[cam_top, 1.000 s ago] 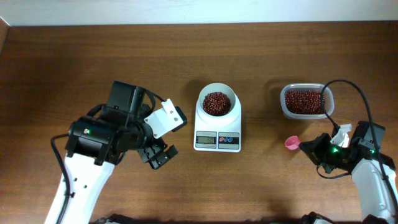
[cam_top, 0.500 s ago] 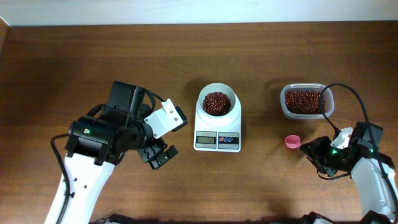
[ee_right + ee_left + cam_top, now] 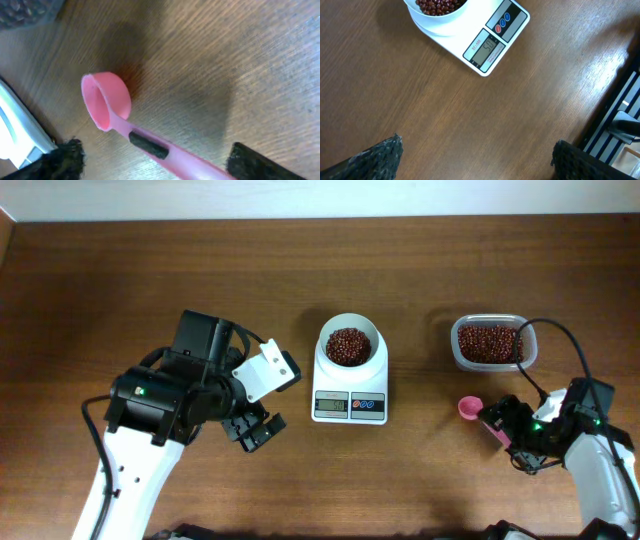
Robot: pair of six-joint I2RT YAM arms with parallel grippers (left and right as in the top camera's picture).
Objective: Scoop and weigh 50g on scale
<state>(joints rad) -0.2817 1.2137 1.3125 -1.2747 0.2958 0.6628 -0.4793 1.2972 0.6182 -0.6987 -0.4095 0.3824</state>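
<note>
Beans (image 3: 348, 345) were seen overhead in the bowl of the scale (image 3: 350, 406) at centre frame, with more in the tub (image 3: 493, 343) at right. In the left wrist view the left gripper (image 3: 477, 152) was spread and empty. In the right wrist view the right gripper (image 3: 155, 162) was parted around the empty spoon (image 3: 107, 102), which was not clamped. Scooping was judged finished.

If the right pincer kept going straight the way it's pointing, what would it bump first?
Probably the pink spoon: it lies on the table between the fingers of the open right pincer, bowl just ahead.
</note>
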